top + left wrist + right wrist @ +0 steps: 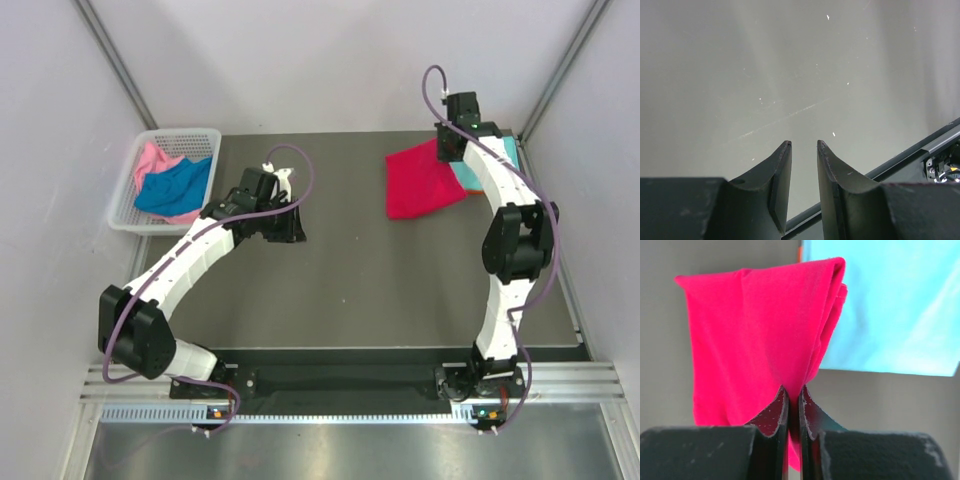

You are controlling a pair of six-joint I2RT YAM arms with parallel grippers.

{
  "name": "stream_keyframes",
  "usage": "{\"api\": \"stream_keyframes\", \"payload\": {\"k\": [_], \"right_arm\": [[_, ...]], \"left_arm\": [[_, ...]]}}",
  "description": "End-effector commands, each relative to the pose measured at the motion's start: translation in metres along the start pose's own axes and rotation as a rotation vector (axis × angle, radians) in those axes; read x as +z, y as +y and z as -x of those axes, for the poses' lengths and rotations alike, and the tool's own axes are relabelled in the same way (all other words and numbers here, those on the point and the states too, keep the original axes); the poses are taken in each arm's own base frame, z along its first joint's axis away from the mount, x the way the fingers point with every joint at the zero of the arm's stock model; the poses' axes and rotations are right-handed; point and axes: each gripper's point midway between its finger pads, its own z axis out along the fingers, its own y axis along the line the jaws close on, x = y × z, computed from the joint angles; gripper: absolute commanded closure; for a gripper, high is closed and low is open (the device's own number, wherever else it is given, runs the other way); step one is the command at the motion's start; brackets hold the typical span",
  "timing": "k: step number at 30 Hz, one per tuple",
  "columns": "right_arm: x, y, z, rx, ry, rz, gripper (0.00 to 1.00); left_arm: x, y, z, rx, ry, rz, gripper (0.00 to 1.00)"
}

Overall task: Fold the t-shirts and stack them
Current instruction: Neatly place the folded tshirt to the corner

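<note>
- T-shirts, top view: the red t-shirt (420, 182) hangs folded from the right gripper over the right part of the table (350, 290), overlapping the turquoise t-shirt (466, 182), which looks like the start of the stack. The blue t-shirt (172, 190) and pink t-shirt (150, 158) sit crumpled in the white basket (126, 208) at far left, apparently awaiting folding.
- Left wrist view: the left gripper (804, 145) hangs over bare table, fingers apart, nothing between them, probably parked clear.
- Right wrist view: the right gripper (794, 389) has its fingers pinched together on the red t-shirt's edge, presumably to place it on the turquoise one.
- Writing: none legible in any view.
</note>
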Motion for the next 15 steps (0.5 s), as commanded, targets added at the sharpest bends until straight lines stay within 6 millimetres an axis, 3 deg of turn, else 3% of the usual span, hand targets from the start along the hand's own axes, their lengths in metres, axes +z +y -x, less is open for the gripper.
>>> {"api": "stream_keyframes", "payload": {"k": [1,7,9,10,15], "right_arm": [[-0.022,-0.031,0.043,0.007,-0.112,-0.052,1.00],[-0.018,-0.066,0.067,0.024,-0.171,-0.073,1.00],[-0.017,-0.066,0.076,0.019,-0.200,-0.063,1.00],[-0.015,-0.093,0.080,0.051,-0.207,-0.095,1.00],[-0.003,-0.122,0.085,0.103,-0.227,-0.087,1.00]], "left_arm": [[0.004,0.003,0.001,0.019,0.003,-0.001,0.68],[0.009,0.007,-0.002,0.016,0.023,0.017,0.68],[0.010,0.007,-0.003,0.015,0.031,0.014,0.68],[0.011,0.007,-0.003,0.013,0.036,0.013,0.68],[0.013,0.009,-0.004,0.008,0.047,0.021,0.68]]}}
